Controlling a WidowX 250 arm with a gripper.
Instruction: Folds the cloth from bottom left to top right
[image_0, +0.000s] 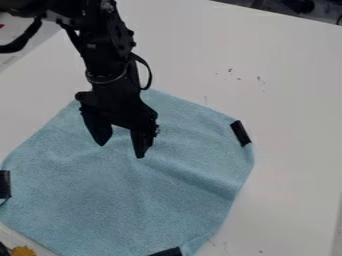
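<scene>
"Where do we find the cloth?"

"We have the pale blue, soft-looking cloth spread almost flat on the smooth white table, its corners out towards the edges. We judge that the fold hasn't begun."

"And our black two-finger gripper?"

"It hangs over the cloth, towards twelve o'clock from its middle. The fingers stand wide apart, pointing down, with nothing held between them. We can't tell whether the tips touch the fabric."

"Why so open?"

"Probably so we can close on a raised bit of cloth. But the fold should start near the bottom left, so we'd want to go towards eight o'clock first."

"And the dark strips?"

"We see a black flat strip at two o'clock, another at nine. Perhaps they give us stiffer edges to pinch."
</scene>
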